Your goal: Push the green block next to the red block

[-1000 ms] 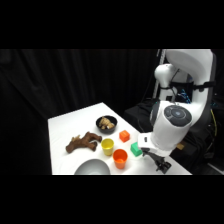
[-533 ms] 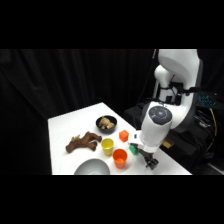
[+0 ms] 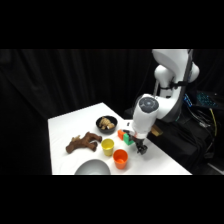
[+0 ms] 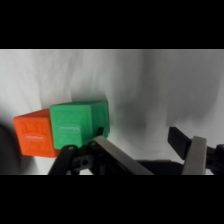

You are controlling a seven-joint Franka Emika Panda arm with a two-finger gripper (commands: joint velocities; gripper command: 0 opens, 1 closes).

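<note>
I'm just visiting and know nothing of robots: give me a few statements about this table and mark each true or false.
1. The green block sits right against the red block. True.
2. The gripper grips the green block. False: its fingers are spread, and the block sits outside them, against one finger.
3. The orange cup is stacked in the yellow cup. False: they stand apart.
4. A dark bowl stands on the table. True.

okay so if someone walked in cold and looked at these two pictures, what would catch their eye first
Probably the green block and the red block sitting side by side, touching, in the wrist view, with one gripper finger right beside the green one. In the side view, the white arm's gripper is low over the table beside them.
</note>
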